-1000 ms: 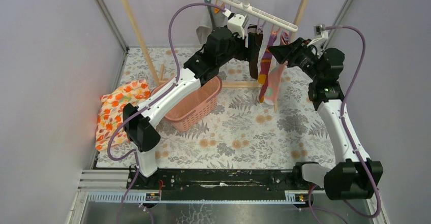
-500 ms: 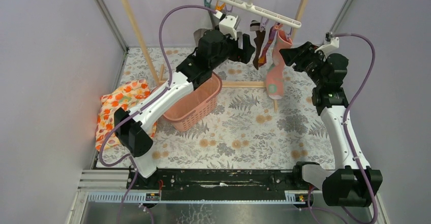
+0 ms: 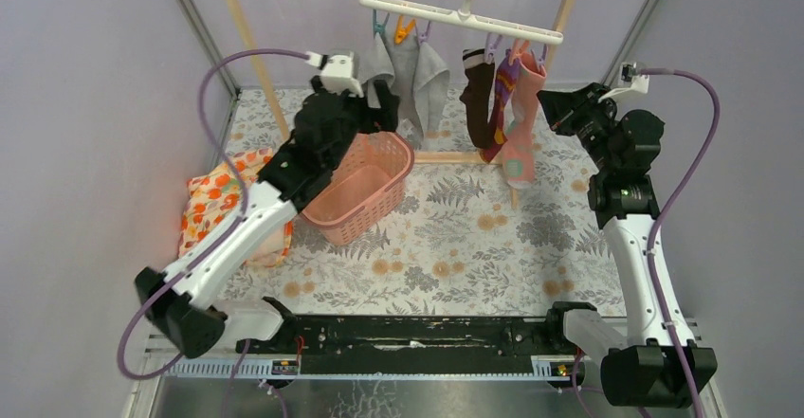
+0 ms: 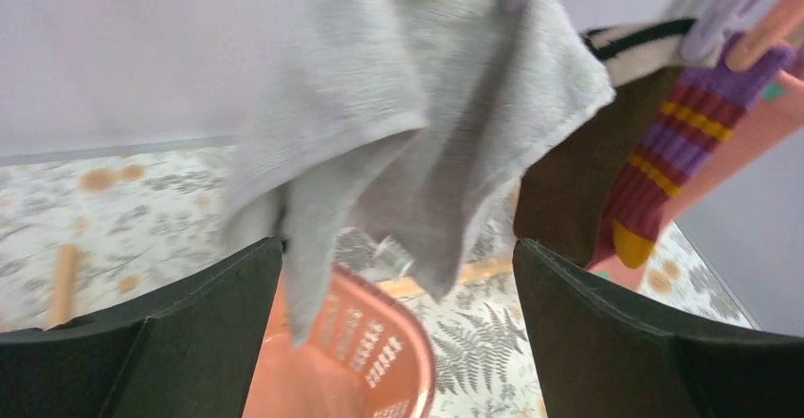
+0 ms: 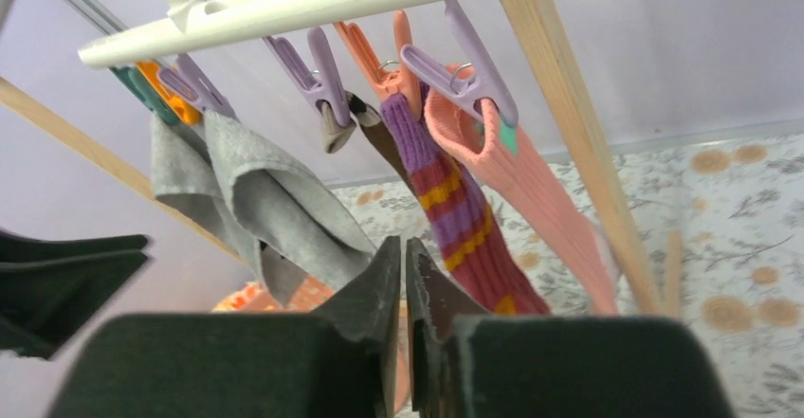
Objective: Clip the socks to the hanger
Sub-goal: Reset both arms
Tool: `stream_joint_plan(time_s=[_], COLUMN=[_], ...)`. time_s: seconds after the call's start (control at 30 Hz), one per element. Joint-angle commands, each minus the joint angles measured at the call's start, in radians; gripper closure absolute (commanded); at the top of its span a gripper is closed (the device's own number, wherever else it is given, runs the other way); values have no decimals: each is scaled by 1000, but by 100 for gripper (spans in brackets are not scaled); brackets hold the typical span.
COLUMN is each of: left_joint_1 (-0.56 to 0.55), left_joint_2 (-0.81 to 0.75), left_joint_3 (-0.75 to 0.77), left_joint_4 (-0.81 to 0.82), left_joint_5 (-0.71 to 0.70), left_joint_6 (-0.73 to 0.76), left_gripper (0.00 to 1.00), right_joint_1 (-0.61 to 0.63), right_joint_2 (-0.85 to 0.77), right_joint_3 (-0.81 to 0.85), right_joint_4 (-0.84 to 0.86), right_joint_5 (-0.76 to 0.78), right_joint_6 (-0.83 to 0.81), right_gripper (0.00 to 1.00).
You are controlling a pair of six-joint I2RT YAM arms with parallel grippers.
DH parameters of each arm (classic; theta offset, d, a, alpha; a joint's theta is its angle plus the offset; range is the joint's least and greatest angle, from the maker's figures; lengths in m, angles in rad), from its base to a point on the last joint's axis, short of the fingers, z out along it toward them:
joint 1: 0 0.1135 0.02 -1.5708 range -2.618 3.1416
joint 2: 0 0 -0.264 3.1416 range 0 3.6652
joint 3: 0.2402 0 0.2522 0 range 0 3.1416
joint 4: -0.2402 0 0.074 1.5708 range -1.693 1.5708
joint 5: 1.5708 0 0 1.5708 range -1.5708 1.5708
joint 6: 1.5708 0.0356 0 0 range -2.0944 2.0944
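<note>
Sock (image 3: 503, 88) clipped to hanger (image 3: 446, 12), pink basket (image 3: 366, 211) below, left claw (image 4: 396, 247) gaping, right claw (image 5: 405, 247) closed empty

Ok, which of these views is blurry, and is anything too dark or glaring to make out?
Left wrist view: smeared and soft, the grey cloth and purple striped sock lack crisp edges. Right wrist view: the hanger and its clips are sharp. Top external view: even light, no glare, sharp except for the blurred left arm.
</note>
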Motion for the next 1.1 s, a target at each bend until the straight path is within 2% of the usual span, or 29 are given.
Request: stream_joint_plan(time_s=[0.0, 0.17, 0.2, 0.27, 0.3, 0.33, 0.37, 0.4, 0.43, 0.47, 0.5, 0.53, 0.57, 0.6, 0.63, 0.7, 0.8, 1.07], left_joint_1=[8, 8, 8, 8, 8, 8, 8, 8, 8, 8, 8, 8, 8, 8, 8, 8, 8, 8], left_joint_2=[-147, -222, -229, -242, -251, -259, -265, -272, -280, -288, -298, -307, -318, -330, -344, -370, -390, -457], left_joint_3=[-94, -191, -204, -232, -250, -262, -274, -284, -295, -306, -316, -325, -335, -344, -354, -369, -381, -518], left_joint_4=[57, 13, -11, -52, -64, -76, -86, -93, -99, -101, -104, -109, -116, -126, -135, -166, -231, -272], left_joint_5=[-231, -322, -338, -367, -377, -380, -378, -367, -352, -333, -318, -306, -298, -292, -286, -279, -268, -195], left_joint_6=[-26, -132, -159, -205, -225, -242, -255, -267, -277, -284, -290, -298, -306, -313, -320, -337, -371, -460], left_gripper=[1, 1, 1, 1, 1, 1, 1, 1, 1, 1, 1, 1, 1, 1, 1, 1, 1, 1], right_joint_1=[-3, -3, -3, -3, -3, -3, -3, -3, -3, -3, -3, -3, -3, -3, -3, -3, -3, -3], right_joint_2=[10, 49, 53, 58, 58, 56, 54, 54, 51, 47, 40, 30, 19, 8, -4, -30, -69, -179], right_joint_3=[9, -30, -39, -53, -64, -74, -84, -92, -102, -116, -135, -158, -179, -198, -218, -256, -325, -471], right_joint_4=[42, 121, 130, 129, 127, 127, 128, 128, 127, 131, 136, 149, 152, 148, 141, 127, 121, 91], right_joint_5=[-24, -114, -121, -107, -92, -85, -89, -100, -112, -120, -123, -121, -117, -113, -108, -107, -108, -104], right_joint_6=[11, 74, 88, 103, 106, 105, 103, 101, 101, 106, 114, 125, 131, 130, 126, 119, 119, 111], right_gripper=[100, 100, 97, 56, 42, 36, 39, 53, 70, 82, 88, 85, 73, 57, 46, 35, 29, 28])
